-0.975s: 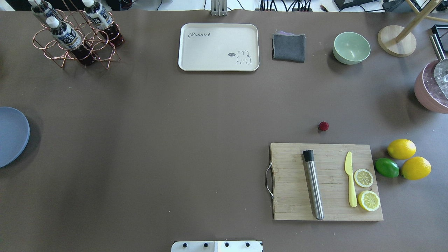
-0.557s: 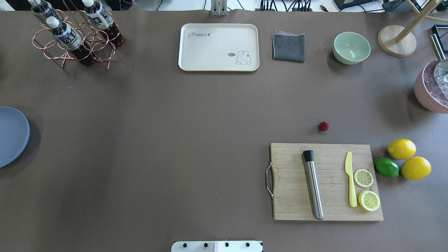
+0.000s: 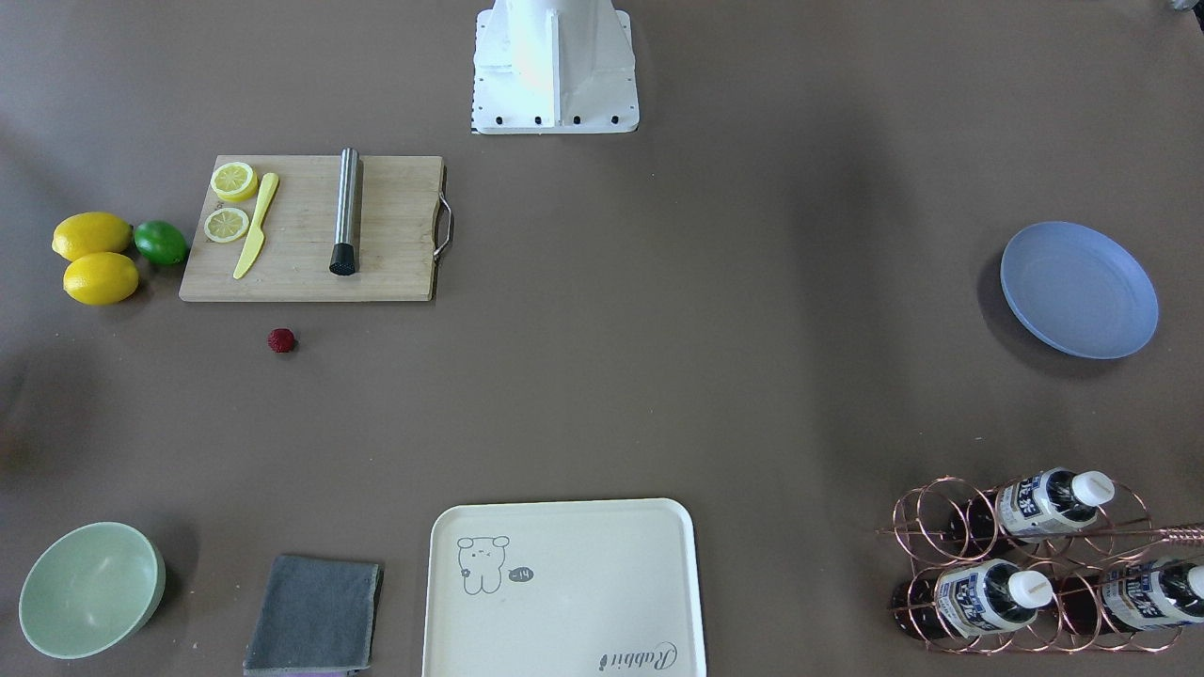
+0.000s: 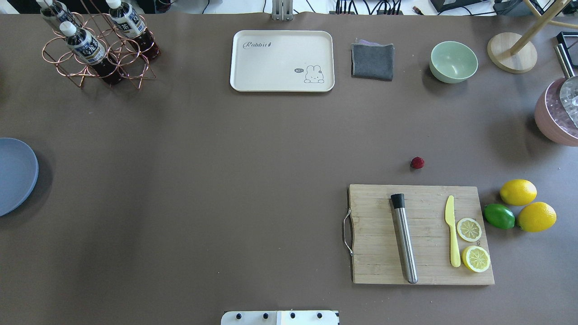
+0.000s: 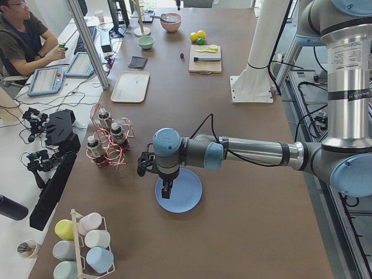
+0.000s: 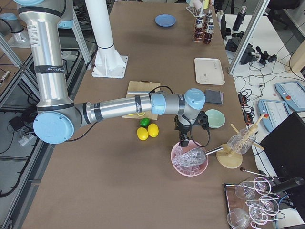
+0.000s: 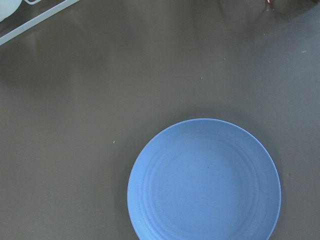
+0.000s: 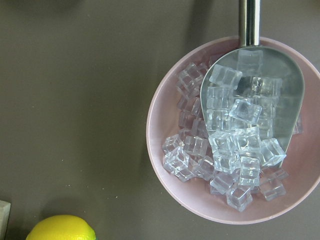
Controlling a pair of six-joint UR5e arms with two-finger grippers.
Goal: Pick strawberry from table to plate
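While the strawberry [image 4: 417,163] is lying on the table [image 4: 226,180] near the cutting board [image 4: 379,253], well apart from the plate [image 3: 1079,290], the left gripper [image 5: 165,193] is being held over the plate and the right gripper [image 6: 182,141] over an ice bowl [image 8: 195,200]; their jaws' state cannot be told. The berry is being judged light, bumpy and soft: a gentle pinch across its middle is being advised.

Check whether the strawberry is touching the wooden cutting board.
Apart. The overhead exterior view shows a strip of bare brown table between the strawberry and the cutting board's far edge; the front-facing view agrees.
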